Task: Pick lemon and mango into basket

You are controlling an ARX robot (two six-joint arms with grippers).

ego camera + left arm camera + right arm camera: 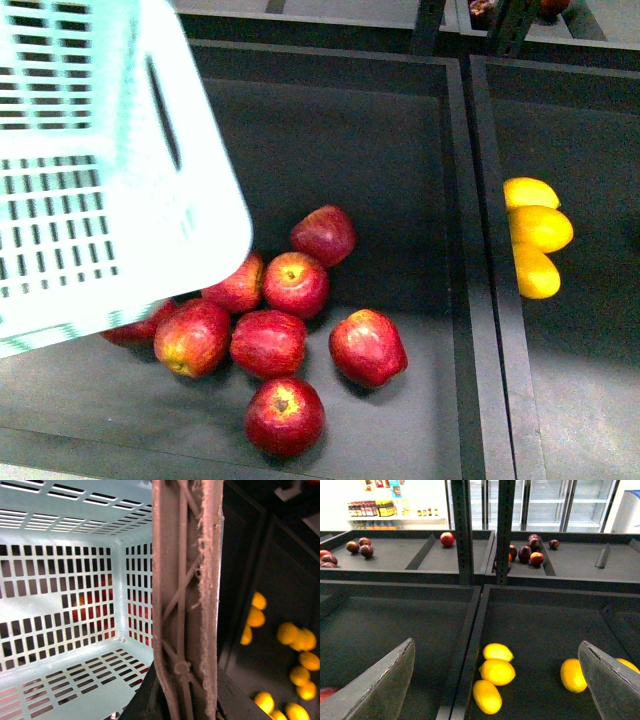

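Front: the basket (100,200) hangs tilted over the apples (296,284). The lemons (540,228) lie in the next bin, against the divider. You see neither arm.

Left wrist: the handle (185,605) runs down the middle of the frame, held in the left end effector's grip. A slip would drop the basket.

Right wrist: your right end effector (496,644) is spread wide above the lemons. No mango is clearly told apart.

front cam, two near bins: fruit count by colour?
Red apples: 8 (one half hidden behind the basket)
Yellow lemons: 3
Total: 11
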